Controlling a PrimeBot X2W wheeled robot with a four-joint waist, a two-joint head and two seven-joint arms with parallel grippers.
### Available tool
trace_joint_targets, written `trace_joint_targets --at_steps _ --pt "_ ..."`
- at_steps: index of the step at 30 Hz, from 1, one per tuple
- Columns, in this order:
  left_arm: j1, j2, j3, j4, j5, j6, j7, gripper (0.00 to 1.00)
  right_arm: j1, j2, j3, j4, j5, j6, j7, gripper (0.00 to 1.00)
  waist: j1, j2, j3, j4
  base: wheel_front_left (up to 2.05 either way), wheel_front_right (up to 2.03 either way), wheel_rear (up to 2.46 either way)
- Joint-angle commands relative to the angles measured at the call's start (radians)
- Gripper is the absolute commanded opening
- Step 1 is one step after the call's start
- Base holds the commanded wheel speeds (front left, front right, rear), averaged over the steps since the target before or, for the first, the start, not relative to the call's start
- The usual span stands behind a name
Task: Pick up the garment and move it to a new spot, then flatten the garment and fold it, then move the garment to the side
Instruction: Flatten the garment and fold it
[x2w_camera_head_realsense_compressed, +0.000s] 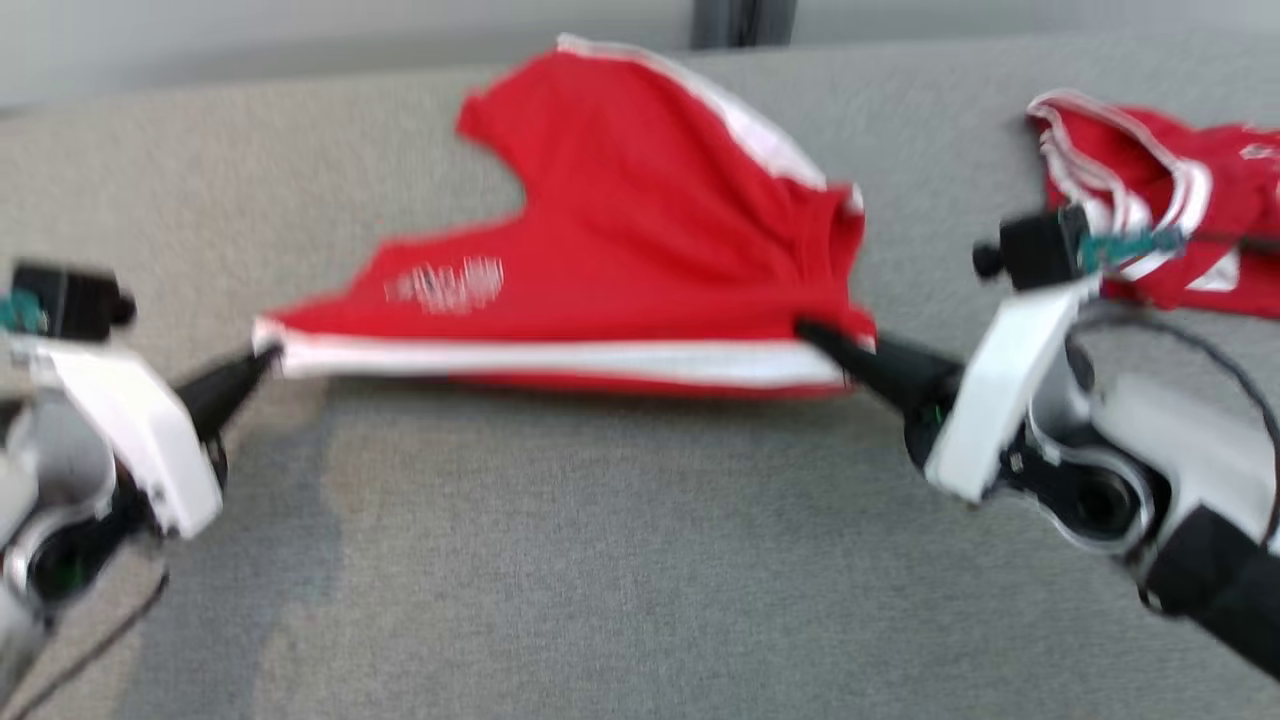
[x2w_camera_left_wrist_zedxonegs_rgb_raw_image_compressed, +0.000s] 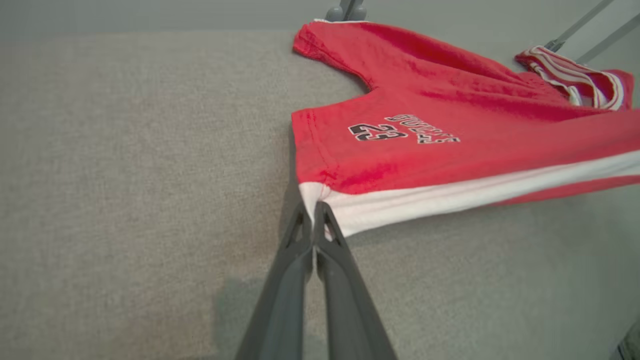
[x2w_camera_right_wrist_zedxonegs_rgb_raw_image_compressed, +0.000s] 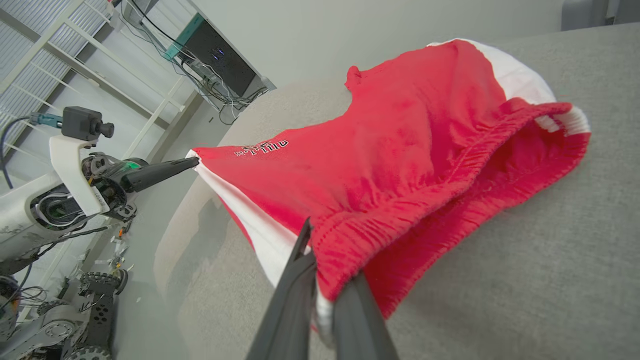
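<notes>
Grey surface (x2w_camera_head_realsense_compressed: 640, 560), shorts (x2w_camera_head_realsense_compressed: 620, 250) in left pincer (x2w_camera_head_realsense_compressed: 262, 362), right pincer (x2w_camera_head_realsense_compressed: 815, 335), another garment (x2w_camera_head_realsense_compressed: 1200, 200) cropped

On the red shorts (x2w_camera_left_wrist_zedxonegs_rgb_raw_image_compressed: 450, 100), near the hem of one leg, we read the number 23 (x2w_camera_left_wrist_zedxonegs_rgb_raw_image_compressed: 377, 132) in dark digits edged with white. Just beside it we see an arched word (x2w_camera_left_wrist_zedxonegs_rgb_raw_image_compressed: 422, 131) in the same lettering, upside down in the left wrist view and too small for us to spell with certainty. In the head view this print is a white blur, and in the right wrist view it is too small to read.
</notes>
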Motion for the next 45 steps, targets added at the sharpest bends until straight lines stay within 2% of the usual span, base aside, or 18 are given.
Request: trace_joint_targets --at_steps 1,5,6,13,16,19,23,27,35,39,45 --pt "0.043 0.04 0.003 -0.05 -0.014 0.025 -0.003 0.0 0.043 -0.029 0.009 -0.018 0.006 0.0 -0.012 0.0 0.0 0.0 -0.088 -0.015 0.0 0.0 0.0" --pt "0.19 0.132 -0.025 -0.247 -0.058 0.091 0.023 0.0 0.15 -0.084 0.03 -0.078 0.02 0.0 -0.037 0.0 0.0 0.0 -0.14 -0.014 0.0 0.0 0.0" --pt "0.19 0.132 -0.025 -0.247 -0.058 0.091 0.023 0.0 0.15 -0.084 0.03 -0.078 0.02 0.0 -0.037 0.0 0.0 0.0 -0.14 -0.014 0.0 0.0 0.0" --pt "0.362 0.294 -0.053 -0.582 -0.113 0.209 0.034 0.0 0.335 -0.205 0.048 -0.184 0.028 0.0 -0.121 0.0 0.0 0.0 -0.182 -0.003 0.0 0.0 0.0" --pt "0.398 0.333 -0.047 -0.662 -0.13 0.244 0.017 0.0 0.383 -0.245 0.048 -0.223 0.024 0.0 -0.16 0.0 0.0 0.0 -0.18 -0.006 0.0 0.0 0.0" --pt "0.412 0.349 -0.039 -0.688 -0.144 0.26 0.01 0.0 0.396 -0.259 0.046 -0.243 0.02 0.0 -0.172 0.0 0.0 0.0 -0.178 -0.021 0.0 0.0 0.0" --pt "0.349 0.325 -0.019 -0.672 -0.153 0.241 0.038 0.0 0.376 -0.252 0.028 -0.246 0.026 0.0 -0.183 0.0 0.0 0.0 -0.165 -0.032 0.0 0.0 0.0" --pt "0.236 0.269 -0.016 -0.593 -0.129 0.207 0.13 0.0 0.347 -0.225 0.003 -0.228 0.043 0.0 -0.188 0.0 0.0 0.0 -0.129 -0.05 0.0 0.0 0.0" --pt "-0.051 0.162 0.005 -0.365 -0.11 0.128 0.341 0.0 0.273 -0.142 -0.066 -0.194 0.067 0.0 -0.228 0.0 0.0 0.0 0.018 -0.1 0.0 0.0 0.0" --pt "-0.163 0.114 0.02 -0.261 -0.104 0.095 0.392 0.0 0.24 -0.095 -0.105 -0.181 0.068 0.0 -0.26 0.0 0.0 0.0 0.095 -0.131 0.0 0.0 0.0" --pt "-0.304 0.077 0.037 -0.148 -0.085 0.056 0.454 0.0 0.211 -0.029 -0.164 -0.173 0.051 0.0 -0.296 0.0 0.0 0.0 0.19 -0.174 0.0 0.0 0.0"
